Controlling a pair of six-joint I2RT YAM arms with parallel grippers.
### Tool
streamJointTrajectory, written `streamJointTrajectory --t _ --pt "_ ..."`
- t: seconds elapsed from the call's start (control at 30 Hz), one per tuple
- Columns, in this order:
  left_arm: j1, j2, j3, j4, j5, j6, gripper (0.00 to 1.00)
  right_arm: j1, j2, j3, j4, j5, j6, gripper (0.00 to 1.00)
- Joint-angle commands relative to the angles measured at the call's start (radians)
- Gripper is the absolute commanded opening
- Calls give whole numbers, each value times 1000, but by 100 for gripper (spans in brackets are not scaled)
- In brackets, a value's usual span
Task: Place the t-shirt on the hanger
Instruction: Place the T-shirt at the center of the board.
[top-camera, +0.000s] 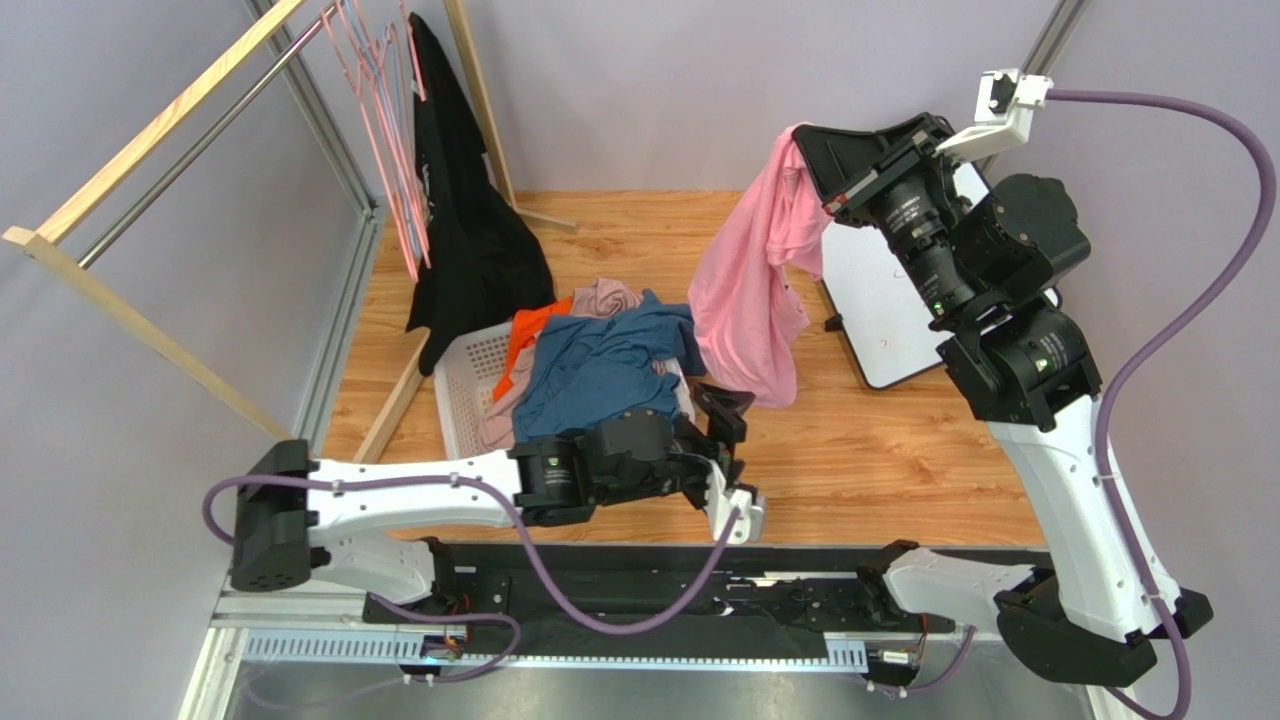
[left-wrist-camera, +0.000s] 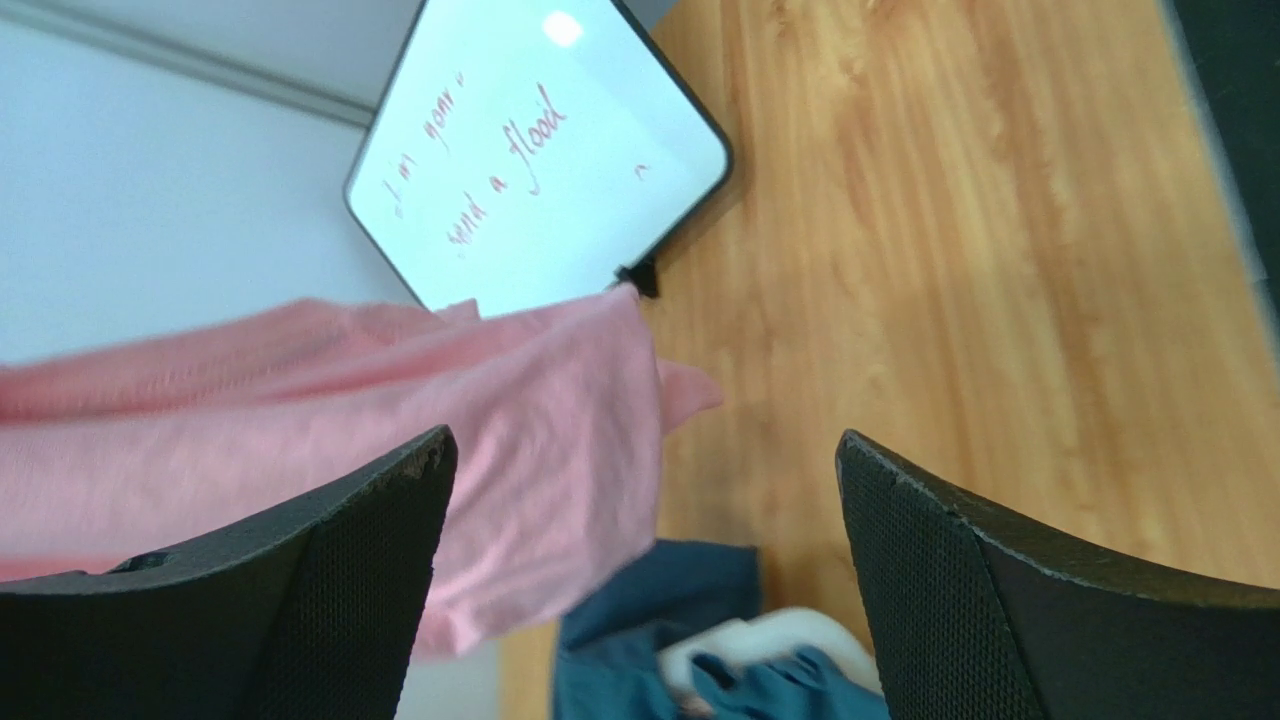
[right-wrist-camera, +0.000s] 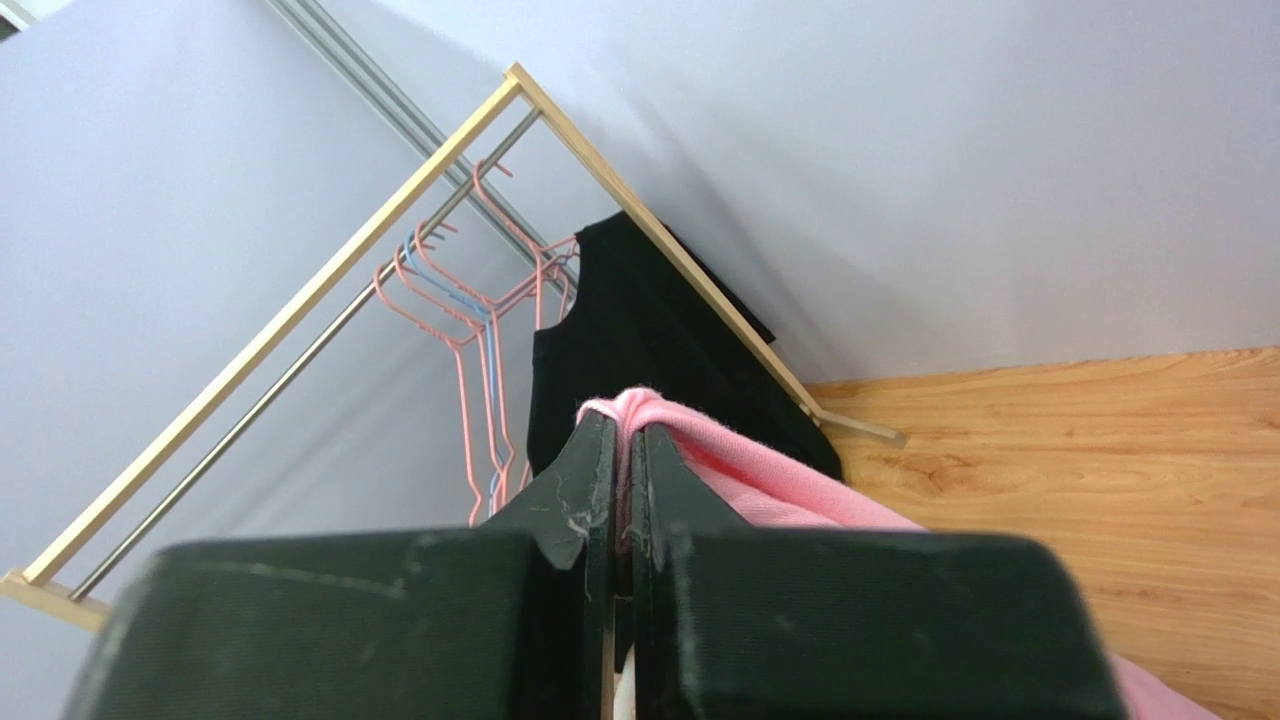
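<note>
Plain short-sleeved cotton t-shirt: light pink, no print.
Thin wire hangers, far left: pink, one pale blue among them.
Long hanging garment: black.
Crumpled t-shirt, centre: dark blue.
Perforated plastic basket: white.
Rounded whiteboard, right: white, black rim, red handwriting.
Wooden tabletop: honey-coloured grain.
</note>
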Motion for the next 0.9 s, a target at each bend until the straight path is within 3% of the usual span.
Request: streamJointTrajectory --t 0.0,0.1,0.27,0.37,0.43,0.47,0.53,0.63,0.67,0.8,0.87 --pt "-8 81 26 255 27 329 99 7 -41 34 97 39 5 0" --pt "-11 181 69 304 35 443 99 7 -45 31 106 34 13 0" --pt "1 316 169 370 -185 526 98 6 -78 24 98 36 1 0" --pt "65 276 160 346 -282 483 92 7 -114 24 81 59 -36 0" --pt "131 162 120 310 -308 403 86 7 -137 18 69 77 -67 0" --pt "154 113 102 271 -312 376 74 7 -160 11 67 83 -78 0" --pt "222 -38 68 208 -310 271 61 6 -180 5 58 85 -107 0" --pt "304 -216 63 34 -280 141 26 1 -196 11 17 73 -115 0" --pt "326 -253 69 -53 -275 103 0 -8 -199 11 6 59 -105 0" --pt "452 -392 107 -311 -180 -57 0 -28 -217 -30 -20 -92 -70 0" --pt "532 -425 137 -450 -67 -152 0 -30 -243 -96 -34 -162 -75 0"
